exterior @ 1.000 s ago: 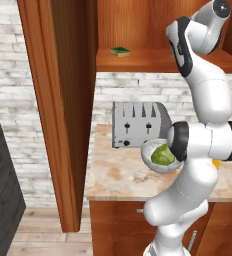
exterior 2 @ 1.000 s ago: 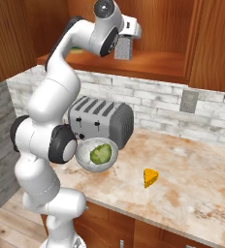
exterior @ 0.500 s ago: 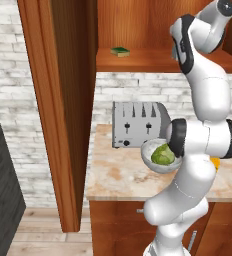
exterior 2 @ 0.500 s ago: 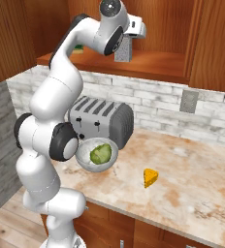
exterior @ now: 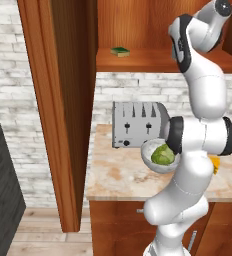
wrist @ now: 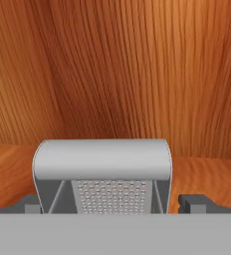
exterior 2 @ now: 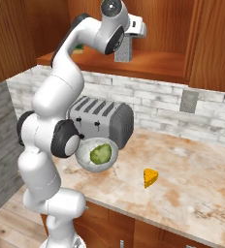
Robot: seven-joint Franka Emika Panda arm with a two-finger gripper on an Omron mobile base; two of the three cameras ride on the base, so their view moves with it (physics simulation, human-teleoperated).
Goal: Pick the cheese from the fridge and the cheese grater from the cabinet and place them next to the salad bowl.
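grey cheese grater (wrist: 102, 172), yellow-orange cheese (exterior 2: 150, 177)

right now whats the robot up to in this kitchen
The arm is reaching up into the wooden cabinet, and its gripper is open at the cheese grater, which stands on the shelf. The cheese already lies on the counter, to one side of the salad bowl, which sits in front of the toaster. A small sponge rests further along the shelf.

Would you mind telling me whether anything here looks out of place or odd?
Only the sponge seems misplaced: it sits on the cabinet shelf. The cheese grater stands upright on the shelf by the gripper, and the cheese lies on the counter beside the salad bowl.
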